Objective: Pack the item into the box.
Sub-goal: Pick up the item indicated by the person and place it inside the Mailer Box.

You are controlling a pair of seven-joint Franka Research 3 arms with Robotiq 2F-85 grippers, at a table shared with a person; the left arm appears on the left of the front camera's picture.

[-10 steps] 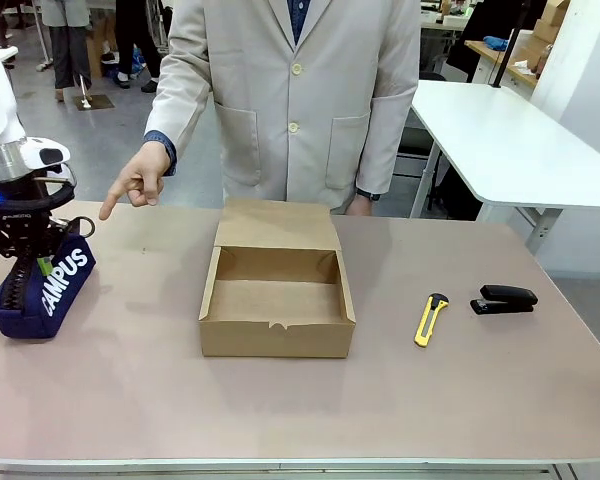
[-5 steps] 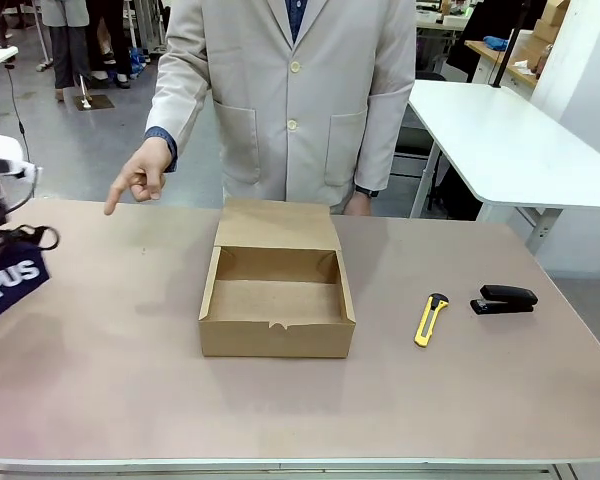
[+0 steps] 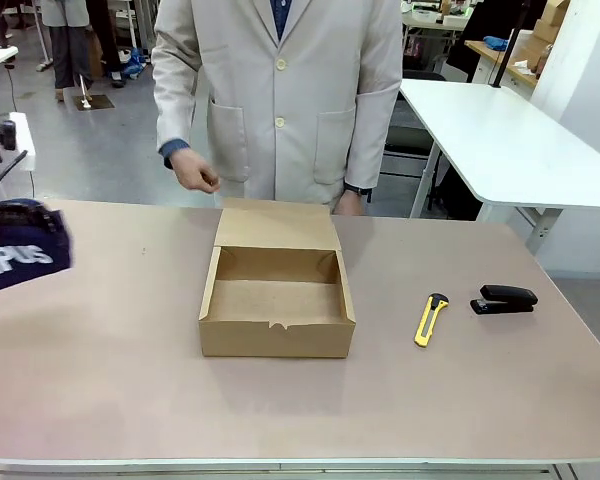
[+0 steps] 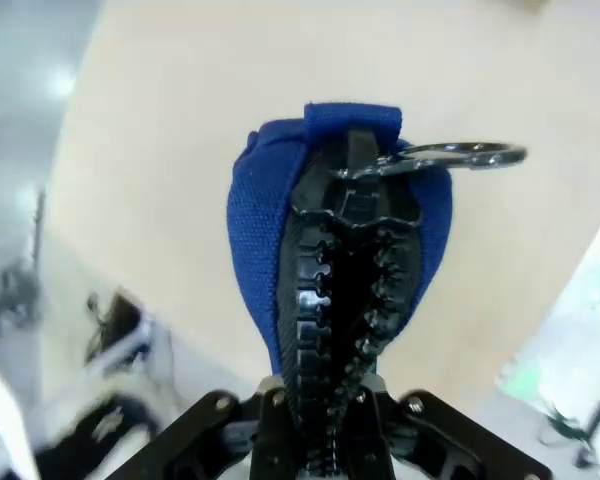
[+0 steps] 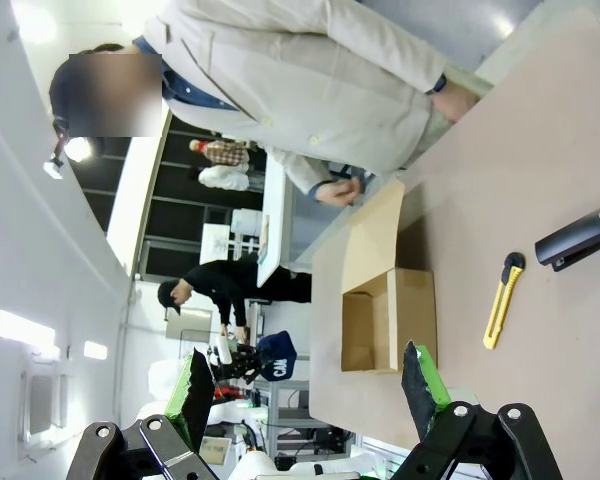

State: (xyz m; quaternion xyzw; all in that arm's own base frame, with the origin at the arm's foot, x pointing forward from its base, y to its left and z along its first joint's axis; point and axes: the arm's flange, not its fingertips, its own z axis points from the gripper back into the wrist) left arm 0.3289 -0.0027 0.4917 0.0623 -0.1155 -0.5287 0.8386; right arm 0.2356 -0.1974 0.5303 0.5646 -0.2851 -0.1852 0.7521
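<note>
Left hand clamps the navy pouch by its zipper edge at the tabletop's left edge, while the open box sits well apart to the right; right hand gapes empty.

Table holds box, yellow knife, black stapler.

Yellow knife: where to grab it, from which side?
Take the knife mid-body, from straight above, jaws closing across its narrow width. It lies flat on the table, long axis running near-to-far with a slight tilt, so turn the wrist to match. The stapler sits apart on its right, leaving room for a finger.
</note>
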